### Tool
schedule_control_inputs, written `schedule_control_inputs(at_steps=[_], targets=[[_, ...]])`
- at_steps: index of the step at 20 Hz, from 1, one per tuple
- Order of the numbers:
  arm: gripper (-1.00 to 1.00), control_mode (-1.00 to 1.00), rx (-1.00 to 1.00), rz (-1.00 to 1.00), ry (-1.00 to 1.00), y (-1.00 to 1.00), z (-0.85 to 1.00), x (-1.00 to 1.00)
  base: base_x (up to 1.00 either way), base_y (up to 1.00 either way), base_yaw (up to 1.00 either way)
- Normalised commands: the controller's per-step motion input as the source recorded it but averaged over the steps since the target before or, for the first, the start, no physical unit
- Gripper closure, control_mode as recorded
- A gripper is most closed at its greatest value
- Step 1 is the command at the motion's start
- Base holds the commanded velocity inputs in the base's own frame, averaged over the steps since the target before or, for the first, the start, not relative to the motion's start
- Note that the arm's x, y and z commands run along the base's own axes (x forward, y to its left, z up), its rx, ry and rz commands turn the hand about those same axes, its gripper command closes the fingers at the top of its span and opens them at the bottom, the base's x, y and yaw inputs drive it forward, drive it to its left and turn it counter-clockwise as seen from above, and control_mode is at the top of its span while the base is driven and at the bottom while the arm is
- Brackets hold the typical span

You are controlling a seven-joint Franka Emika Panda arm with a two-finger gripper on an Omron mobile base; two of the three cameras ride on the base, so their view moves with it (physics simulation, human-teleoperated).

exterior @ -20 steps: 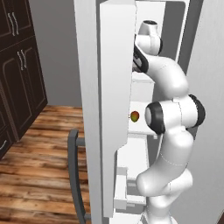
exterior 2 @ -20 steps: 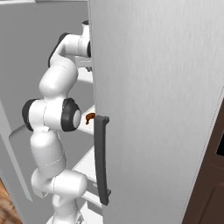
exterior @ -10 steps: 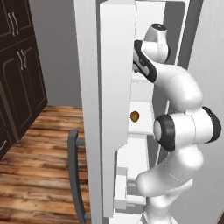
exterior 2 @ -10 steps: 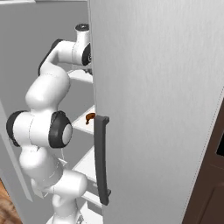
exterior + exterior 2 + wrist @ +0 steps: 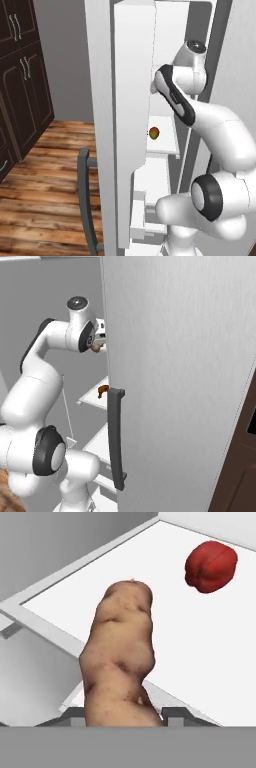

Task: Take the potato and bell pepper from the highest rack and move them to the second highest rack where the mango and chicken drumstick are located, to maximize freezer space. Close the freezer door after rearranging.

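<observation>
Here — white freezer (image 5: 165, 45) rack (image 5: 150, 617), dark cabinets (image 5: 22, 85)

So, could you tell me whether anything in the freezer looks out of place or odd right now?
Nothing looks spilled or damaged. The potato sits upright between the gripper's fingertips, and the bell pepper lies intact on the white rack beyond it.

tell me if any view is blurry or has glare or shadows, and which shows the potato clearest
Hand view: sharp, flat lighting, no glare; the potato looms large between the finger tips, the bell pepper behind it on the white shelf. Left base view: soft, faint shading; the mango tiny. Right base view: the chicken drumstick small, the door's plain face blocking most.
</observation>
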Motion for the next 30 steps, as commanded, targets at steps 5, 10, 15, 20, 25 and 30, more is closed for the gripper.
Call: schedule_control_inputs(at_steps=[5, 10, 15, 20, 25, 30], targets=[[1.00, -1.00, 0.00, 0.03, -0.09, 0.00, -0.01, -1.00, 0.00, 0.00, 0.00], [1.00, -1.00, -0.02, 0.00, 0.00, 0.00, -0.45, -0.65, 0.00, 0.00, 0.00], [1.00, -1.00, -0.14, 0.00, 0.19, 0.00, -0.68, -0.36, 0.00, 0.00, 0.00], [1.00, -1.00, -0.10, 0.00, 0.28, 0.04, -0.51, -0.01, 0.00, 0.00, 0.00], [1.00, -1.00, 0.00, 0.06, 0.07, 0.00, -0.44, 0.09, 0.00, 0.00, 0.00], [1.00, -1.00, 0.00, 0.14, 0.05, 0.00, -0.46, 0.23, 0.00, 0.00, 0.00]])
